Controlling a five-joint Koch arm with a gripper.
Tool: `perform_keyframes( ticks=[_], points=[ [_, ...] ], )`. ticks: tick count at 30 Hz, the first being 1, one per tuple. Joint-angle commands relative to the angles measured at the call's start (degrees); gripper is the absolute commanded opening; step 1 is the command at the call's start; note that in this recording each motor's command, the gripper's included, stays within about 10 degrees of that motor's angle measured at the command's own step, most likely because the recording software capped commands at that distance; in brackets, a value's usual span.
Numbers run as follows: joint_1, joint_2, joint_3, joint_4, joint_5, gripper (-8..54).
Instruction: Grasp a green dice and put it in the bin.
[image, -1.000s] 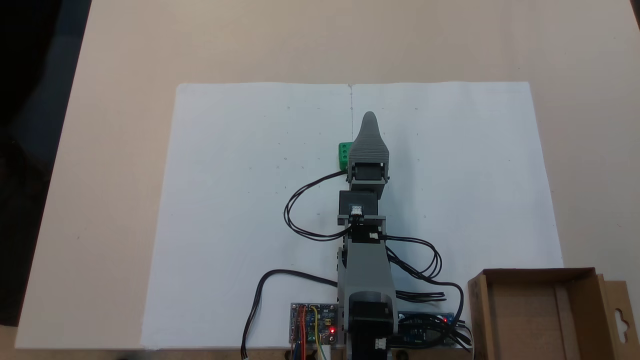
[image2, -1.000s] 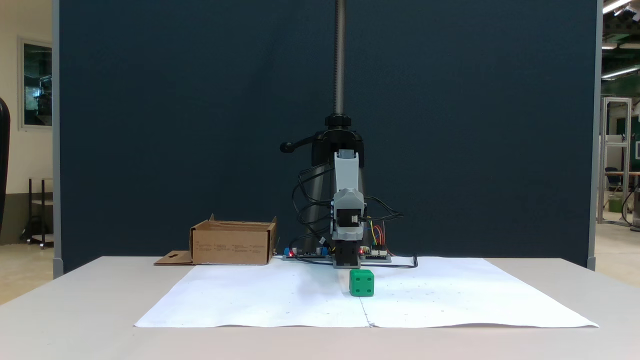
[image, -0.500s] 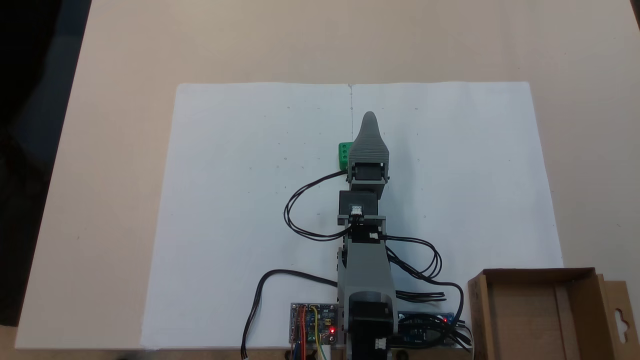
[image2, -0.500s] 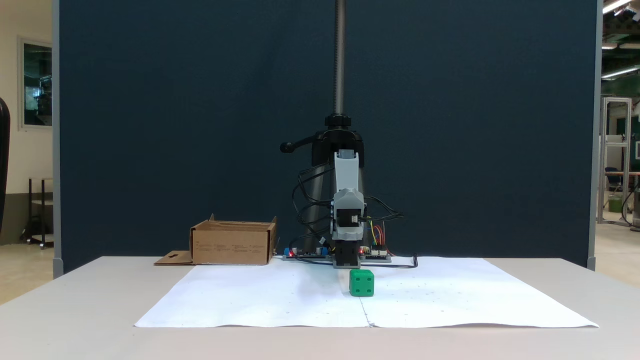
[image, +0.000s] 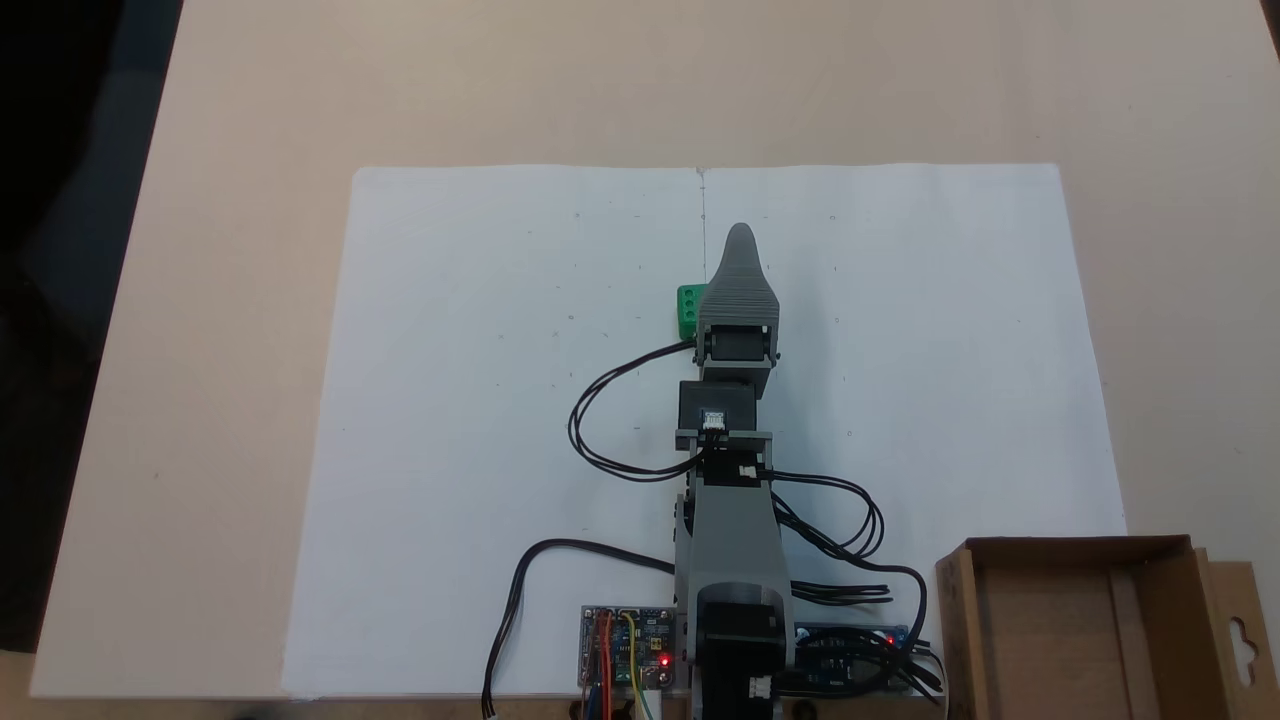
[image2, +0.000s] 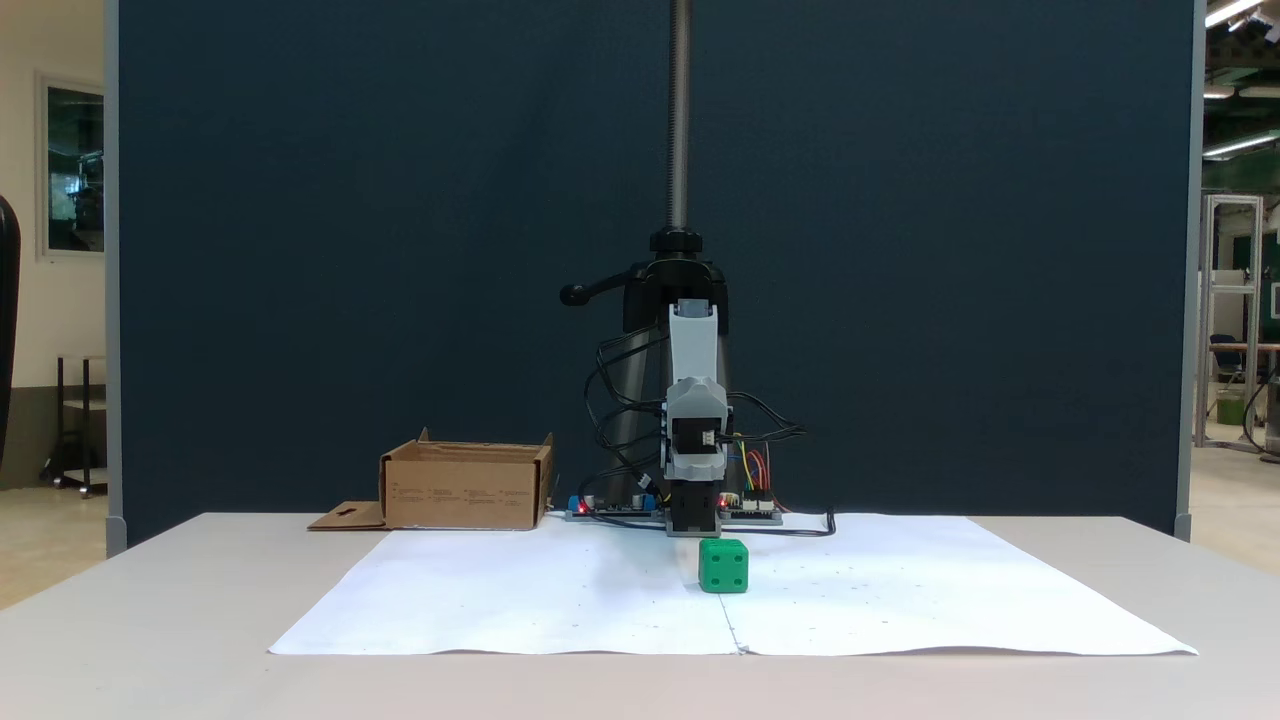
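From above, the gripper (image: 740, 240) covered most of the green dice (image: 687, 310), leaving only a left strip in sight, and its jaws lay stacked, so their opening could not be told. The bin (image: 1080, 630) was cut off by the bottom edge. The dots on the white paper (image: 480, 400) were too small to read.

we are looking straight down in a fixed view, from high above the table (image: 230, 300), with the arm's base at the bottom edge. in a fixed view we are facing the arm (image2: 695, 430) head-on from low, near table height, farther back. both are sharing the white paper sheet (image: 480, 400), green dice (image2: 723, 566) and bin (image2: 465, 485).
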Motion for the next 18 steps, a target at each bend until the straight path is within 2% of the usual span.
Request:
perform_keyframes(
  ticks=[1,6,18],
  points=[
    [0.70,6.94,4.04,-7.38,-2.11,41.5],
    [0.70,6.86,0.70,-6.42,-2.81,41.4],
    [1.41,7.03,-8.09,12.57,-5.19,41.4]
  ],
)
